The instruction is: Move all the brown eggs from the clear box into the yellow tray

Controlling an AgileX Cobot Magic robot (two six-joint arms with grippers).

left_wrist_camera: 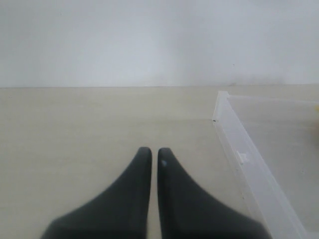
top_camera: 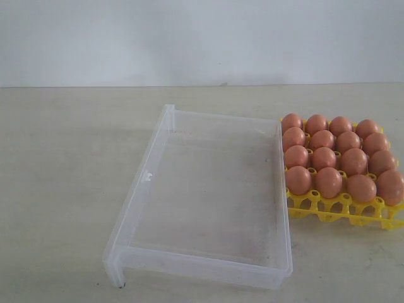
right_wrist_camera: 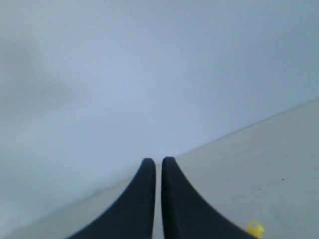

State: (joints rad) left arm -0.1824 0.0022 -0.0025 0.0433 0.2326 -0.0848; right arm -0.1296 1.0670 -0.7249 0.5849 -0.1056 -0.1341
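Clear box [top_camera: 202, 265]: laid flat on the pale table [top_camera: 63, 158], reaching from the centre of the exterior view down to 6 o'clock.
Yellow tray [top_camera: 334, 213]: set just beside the box at its 3 o'clock; whether they touch cannot be told.
Brown eggs [top_camera: 324, 158]: seated in the tray's cells, four rows of four being counted.
Left gripper [left_wrist_camera: 154, 152]: fingers pressed nearly together, nothing pinched; held over bare table near the box.
Right gripper [right_wrist_camera: 158, 160]: fingers pressed together, nothing pinched.

Smooth brown eggs [top_camera: 324, 158], glossy yellow plastic tray [top_camera: 334, 210], clear plastic box [top_camera: 208, 265]
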